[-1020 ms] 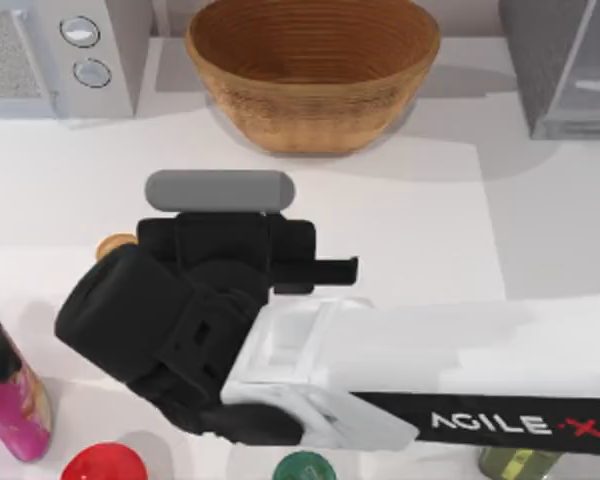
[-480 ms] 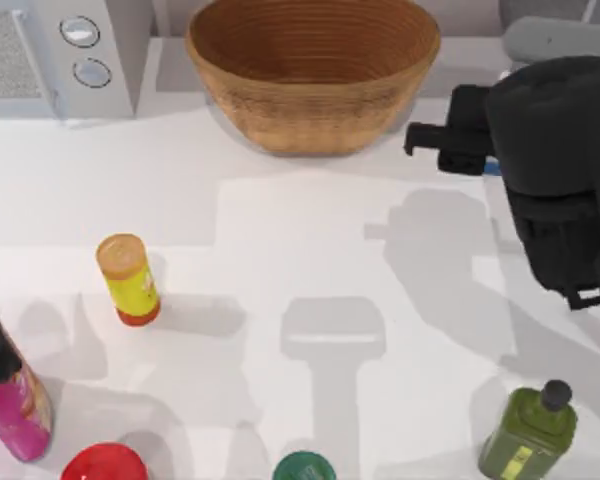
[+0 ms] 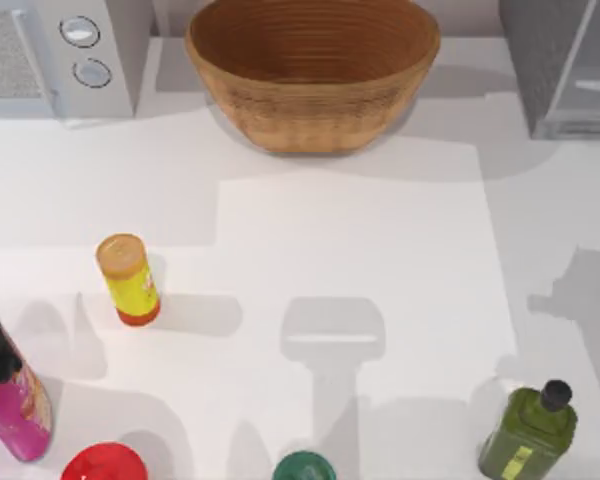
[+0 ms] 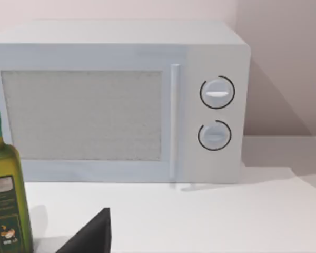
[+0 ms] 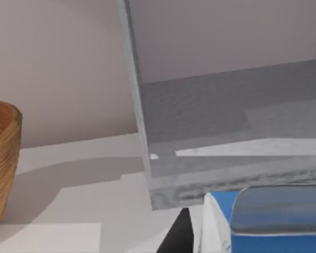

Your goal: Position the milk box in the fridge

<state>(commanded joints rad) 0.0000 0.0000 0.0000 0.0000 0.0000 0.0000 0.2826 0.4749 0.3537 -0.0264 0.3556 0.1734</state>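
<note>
The milk box (image 5: 276, 219), a blue carton with a white band, sits close in front of the right wrist camera. My right gripper (image 5: 237, 243) is shut on it, and one dark finger (image 5: 175, 238) shows beside the carton. Just beyond stands the fridge (image 5: 210, 126), grey and speckled, with its inside open toward the carton. From above, the fridge (image 3: 565, 70) is at the table's far right corner. A dark tip of my left gripper (image 4: 92, 236) shows low in the left wrist view, in front of the microwave.
A light grey microwave (image 3: 55, 55) stands at the far left and a wicker basket (image 3: 313, 75) at the far middle. A yellow cylinder (image 3: 128, 278) stands left of centre. Bottles line the near edge: pink (image 3: 12, 405), a red cap (image 3: 102, 463), a green cap (image 3: 303, 466), olive (image 3: 528, 440).
My right arm swung from the table's left-middle across to the right and out of the top view. The yellow cylinder it covered now shows.
</note>
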